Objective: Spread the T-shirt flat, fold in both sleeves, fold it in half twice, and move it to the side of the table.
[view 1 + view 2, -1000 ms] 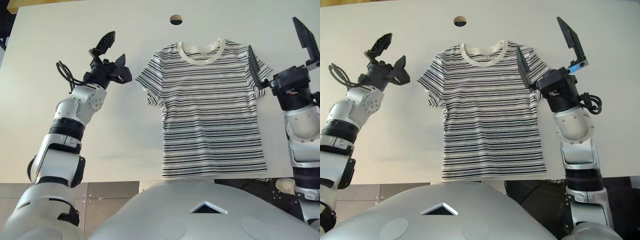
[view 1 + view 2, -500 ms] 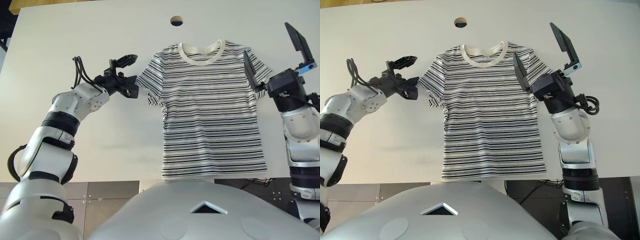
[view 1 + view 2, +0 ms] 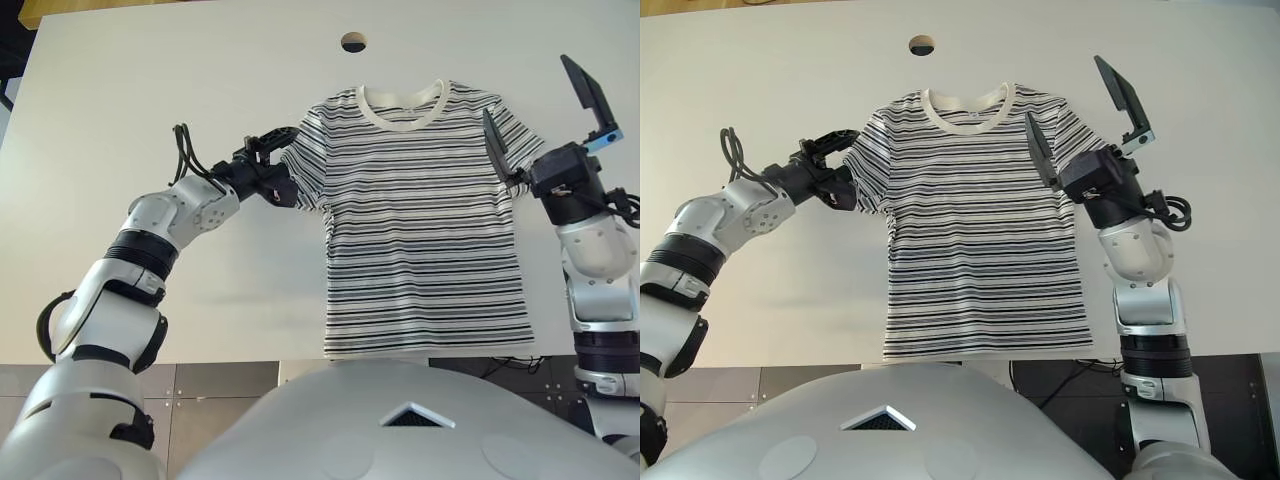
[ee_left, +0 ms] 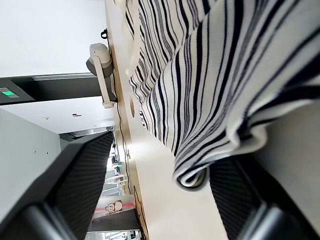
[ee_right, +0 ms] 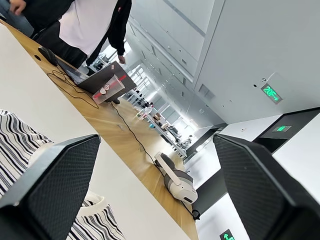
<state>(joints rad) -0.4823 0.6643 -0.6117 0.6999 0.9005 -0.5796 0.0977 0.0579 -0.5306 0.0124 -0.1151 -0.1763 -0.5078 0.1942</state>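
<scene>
A striped T-shirt (image 3: 420, 210) lies flat on the white table (image 3: 150, 80), collar toward the far side. My left gripper (image 3: 283, 163) is at the hem of the shirt's left sleeve (image 3: 303, 165), open, one finger above the hem and one below. In the left wrist view the sleeve hem (image 4: 200, 170) lies between the two dark fingers (image 4: 85, 185) of my left gripper (image 4: 165, 155), ungripped. My right gripper (image 3: 540, 120) stands wide open and raised over the right sleeve (image 3: 520, 130), its fingertips pointing up and nothing between them. My right gripper (image 5: 157, 140) frames the room beyond the table.
A round cable hole (image 3: 352, 40) sits in the table just beyond the collar. The table's near edge (image 3: 200, 362) runs right below the shirt's bottom hem. Bare table surface lies to the left of the shirt and behind it.
My left gripper has dropped and swung right from a raised pose until its fingers straddle the left sleeve hem. My right gripper has stayed almost in place over the right sleeve, still open.
</scene>
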